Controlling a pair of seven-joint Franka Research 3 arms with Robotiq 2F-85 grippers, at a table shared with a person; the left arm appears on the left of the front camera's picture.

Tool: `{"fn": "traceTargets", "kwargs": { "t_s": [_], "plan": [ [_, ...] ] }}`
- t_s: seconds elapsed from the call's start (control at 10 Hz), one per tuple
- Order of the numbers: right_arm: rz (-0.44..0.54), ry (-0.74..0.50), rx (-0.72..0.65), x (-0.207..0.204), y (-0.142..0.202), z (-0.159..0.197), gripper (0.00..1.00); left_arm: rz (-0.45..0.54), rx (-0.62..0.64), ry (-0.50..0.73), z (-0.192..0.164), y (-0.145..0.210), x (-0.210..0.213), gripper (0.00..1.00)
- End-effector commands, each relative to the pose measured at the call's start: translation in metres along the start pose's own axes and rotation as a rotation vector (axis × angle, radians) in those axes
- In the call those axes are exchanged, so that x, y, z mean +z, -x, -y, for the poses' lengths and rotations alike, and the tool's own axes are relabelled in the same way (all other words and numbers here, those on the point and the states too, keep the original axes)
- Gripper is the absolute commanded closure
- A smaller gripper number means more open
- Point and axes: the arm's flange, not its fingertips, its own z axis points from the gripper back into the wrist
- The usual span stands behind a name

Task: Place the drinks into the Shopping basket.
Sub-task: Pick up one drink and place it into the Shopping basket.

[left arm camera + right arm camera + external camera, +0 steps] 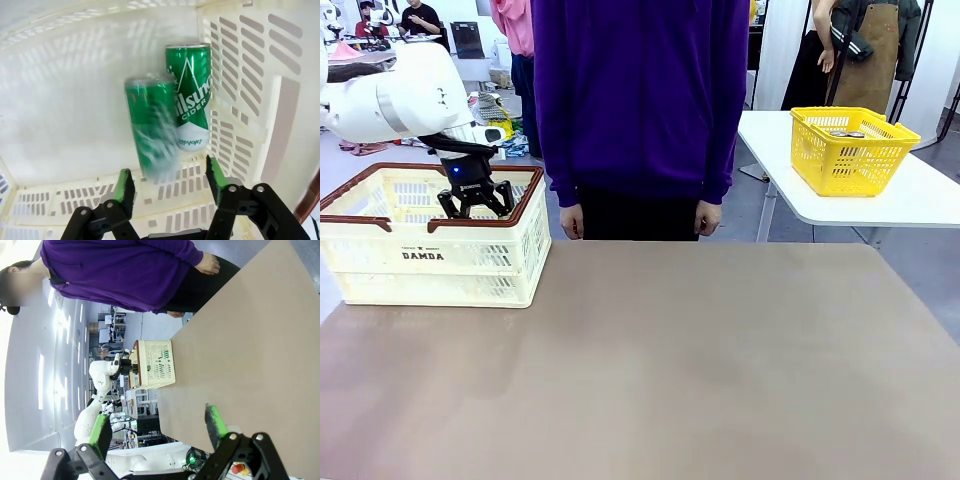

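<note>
Left jaws apart, clear of blurred green can [152,132]

Front faces person [640,100]; left wrist close inside Shopping basket [430,255]; all share it.

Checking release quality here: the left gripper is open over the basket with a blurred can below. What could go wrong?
The blurred green can, loose below the open left gripper, may strike the other green can beside it and dent it. It may also bounce or roll against the Shopping basket wall.
</note>
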Motion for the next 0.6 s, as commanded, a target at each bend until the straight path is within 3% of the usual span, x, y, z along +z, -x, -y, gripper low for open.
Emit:
{"fn": "traceTargets", "kwargs": {
  "t_s": [0.0,0.5],
  "plan": [
    [0.002,-0.018,0.023,0.0002,-0.0011,-0.0013,0.00,0.015,0.016,-0.007,0.0040,-0.0030,0.0007,0.00],
    [0.002,-0.018,0.023,0.0002,-0.0011,-0.0013,0.00,0.034,0.014,-0.003,0.0020,-0.0001,0.0056,0.00]
  ]
}}
